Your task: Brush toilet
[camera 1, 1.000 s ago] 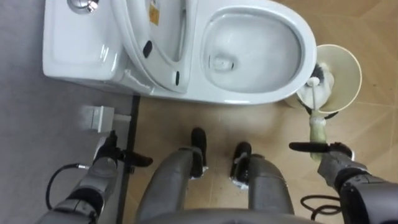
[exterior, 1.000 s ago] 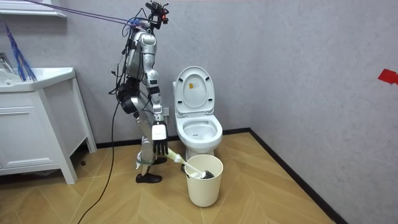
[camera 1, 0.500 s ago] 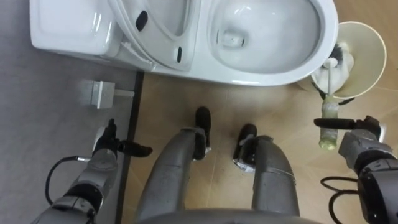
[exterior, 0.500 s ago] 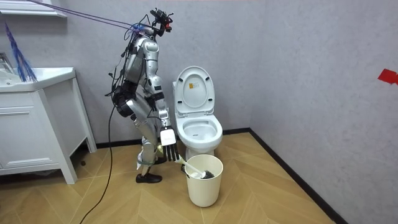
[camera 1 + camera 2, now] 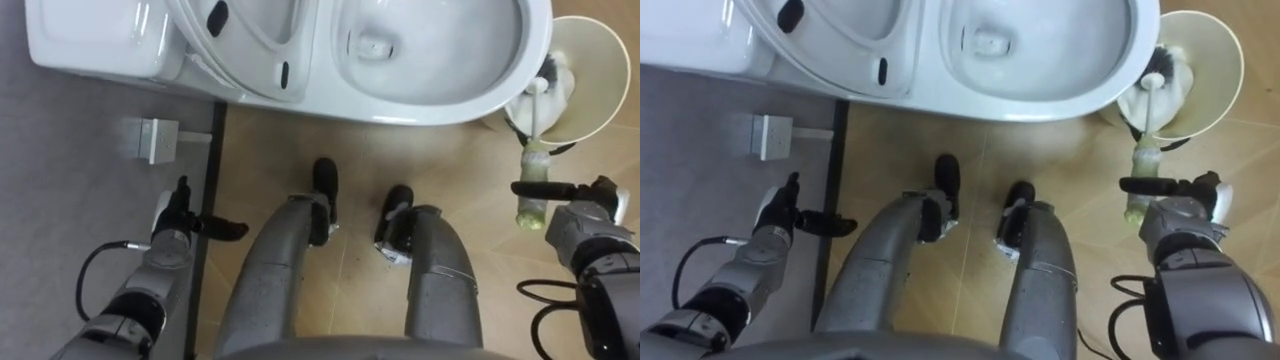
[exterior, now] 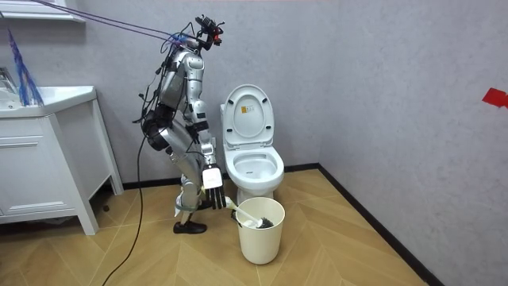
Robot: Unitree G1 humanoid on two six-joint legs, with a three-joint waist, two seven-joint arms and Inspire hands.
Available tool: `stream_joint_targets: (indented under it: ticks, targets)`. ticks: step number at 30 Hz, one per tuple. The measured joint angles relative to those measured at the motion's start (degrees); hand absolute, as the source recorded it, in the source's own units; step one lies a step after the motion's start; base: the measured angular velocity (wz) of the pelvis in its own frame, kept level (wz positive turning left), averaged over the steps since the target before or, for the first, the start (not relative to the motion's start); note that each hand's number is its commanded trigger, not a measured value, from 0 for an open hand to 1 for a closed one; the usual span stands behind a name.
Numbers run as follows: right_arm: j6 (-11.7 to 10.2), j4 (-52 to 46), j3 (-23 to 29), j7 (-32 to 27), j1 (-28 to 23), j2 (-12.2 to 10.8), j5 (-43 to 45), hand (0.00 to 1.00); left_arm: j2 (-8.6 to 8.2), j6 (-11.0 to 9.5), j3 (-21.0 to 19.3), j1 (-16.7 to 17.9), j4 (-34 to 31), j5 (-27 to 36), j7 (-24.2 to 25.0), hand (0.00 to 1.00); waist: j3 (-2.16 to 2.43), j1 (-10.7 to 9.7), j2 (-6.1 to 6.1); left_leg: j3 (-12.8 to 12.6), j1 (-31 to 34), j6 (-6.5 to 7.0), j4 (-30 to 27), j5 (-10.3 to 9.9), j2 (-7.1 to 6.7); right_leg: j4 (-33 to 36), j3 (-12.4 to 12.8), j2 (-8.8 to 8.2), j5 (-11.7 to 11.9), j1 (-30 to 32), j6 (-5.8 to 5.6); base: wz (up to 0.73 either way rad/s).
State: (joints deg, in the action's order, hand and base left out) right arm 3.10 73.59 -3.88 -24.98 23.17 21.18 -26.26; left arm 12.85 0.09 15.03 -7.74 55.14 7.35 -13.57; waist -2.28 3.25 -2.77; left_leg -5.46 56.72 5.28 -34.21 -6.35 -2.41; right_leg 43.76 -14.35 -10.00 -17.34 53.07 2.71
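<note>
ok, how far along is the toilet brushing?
Done: the robot stands at the toilet, with the lid up and the bowl exposed.
In hand: the right hand is at the brush handle with its fingers straight, and no closed grip is visible. The brush head sits in the bucket. The left hand is idle and open.
Left: grasp, lift, scrub the bowl.

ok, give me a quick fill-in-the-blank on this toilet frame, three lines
The toilet lid is ___.
The brush head sits in the ___, not the bowl.
The right hand is at the brush's ___; the left hand hangs idle.
Missing: up; bin; handle.
</note>
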Motion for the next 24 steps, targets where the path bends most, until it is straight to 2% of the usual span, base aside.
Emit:
stream_joint_targets:
  ticks: [5, 9, 13, 17, 20, 22, 24]
  targets:
    - [0.0, 0.0, -1.7, 0.7, 0.4, 0.0, -2.7, 0.00, 1.31, 0.4, 0.9, 0.1, -0.5, -0.1, -0.1, 0.00, 0.04, 0.3, -0.03, 0.9, 1.6, -0.02, -1.4, 0.0, -0.10, 0.5, -0.6, 0.13, -0.3, 1.0, 0.02, 0.07]
    - [0.1, 0.0, -2.0, 2.1, 0.5, -0.1, -3.3, 0.00, 1.51, 1.3, 0.9, 0.2, -2.0, 0.0, -0.5, 0.00, 0.04, 1.1, -0.21, 0.9, 3.7, 0.11, -3.0, -0.2, -0.37, 2.7, -0.7, -0.46, -0.9, 3.1, 0.11, 0.06]
    - [0.2, 0.0, -4.7, 2.9, 0.5, -0.1, -3.6, 0.00, 1.53, 1.6, 0.9, 0.1, -2.5, 0.0, -0.5, 0.00, 0.04, 2.3, -0.26, 0.8, 4.9, -0.12, -3.9, -0.4, -0.51, 4.6, -0.2, -0.84, -1.7, 4.7, 0.32, 0.02]
    - [0.1, 0.0, -6.3, 3.8, 0.4, -0.1, -3.6, 0.00, 1.52, 2.1, 1.0, 0.3, -3.0, 0.0, -0.5, 0.00, 0.07, 3.4, -0.58, 1.0, 6.3, -0.63, -4.8, -0.4, -0.30, 5.7, -0.7, -1.21, -1.9, 5.9, 0.72, 0.03]
    - [0.1, 0.0, -6.3, 4.4, 0.4, -0.1, -3.6, 0.00, 1.52, 2.3, 1.0, 0.5, -3.2, 0.0, -0.6, 0.00, 0.04, 3.5, -0.78, 1.1, 6.8, -0.69, -5.3, -0.4, -0.34, 6.5, -1.3, -1.75, -2.2, 6.3, 1.20, 0.05]
    - [0.1, -0.1, -6.4, 4.5, 0.4, -0.1, -3.6, 1.00, 1.52, 2.4, 1.0, 0.7, -3.7, 0.0, -0.8, 0.00, 0.04, 3.5, -0.78, 0.9, 6.9, -0.72, -5.4, -0.4, -0.34, 6.7, -1.4, -1.85, -2.3, 6.4, 1.38, 0.02]
    - [0.1, -0.6, -6.5, 4.5, 0.4, 0.0, -3.6, 1.00, 1.52, 2.4, 1.0, 0.9, -4.6, 0.0, -0.9, 0.00, 0.05, 3.5, -0.79, 1.1, 7.1, -0.76, -5.5, -0.4, -0.34, 6.8, -1.4, -1.89, -2.4, 6.6, 1.44, 0.00]
